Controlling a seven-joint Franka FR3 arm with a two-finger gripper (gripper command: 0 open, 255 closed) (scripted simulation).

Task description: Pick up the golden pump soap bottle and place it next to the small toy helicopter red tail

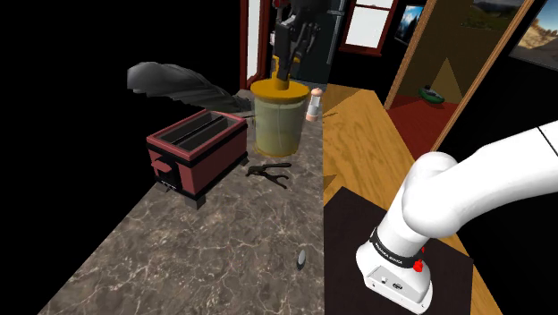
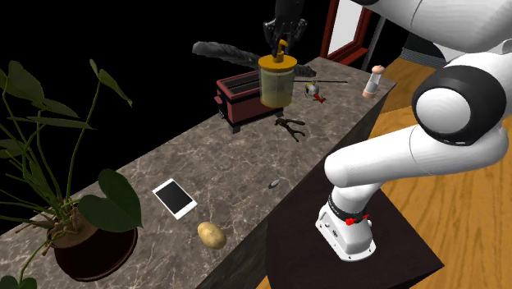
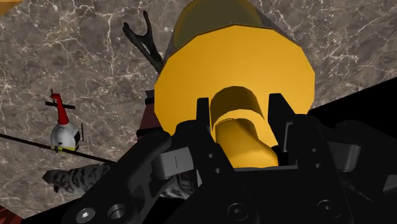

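Note:
The golden pump soap bottle (image 1: 279,118) (image 2: 276,82) (image 3: 232,63) has a translucent yellow body and an orange-yellow cap. It appears to hang a little above the marble counter, beside the red toaster. My black gripper (image 1: 286,64) (image 2: 283,48) (image 3: 239,109) comes down from above and is shut on the bottle's pump head. The small toy helicopter (image 2: 313,89) (image 3: 63,130), white with a red tail, sits on the counter just beyond the bottle, close to the counter's far edge.
A red toaster (image 1: 197,152) (image 2: 243,97) stands beside the bottle, with a dark feather-like object (image 1: 174,85) behind it. A black clip (image 1: 270,170) (image 2: 290,126) lies nearby. Further off are a small pink bottle (image 2: 373,82), a phone (image 2: 174,197), a potato (image 2: 211,235) and a potted plant (image 2: 74,205).

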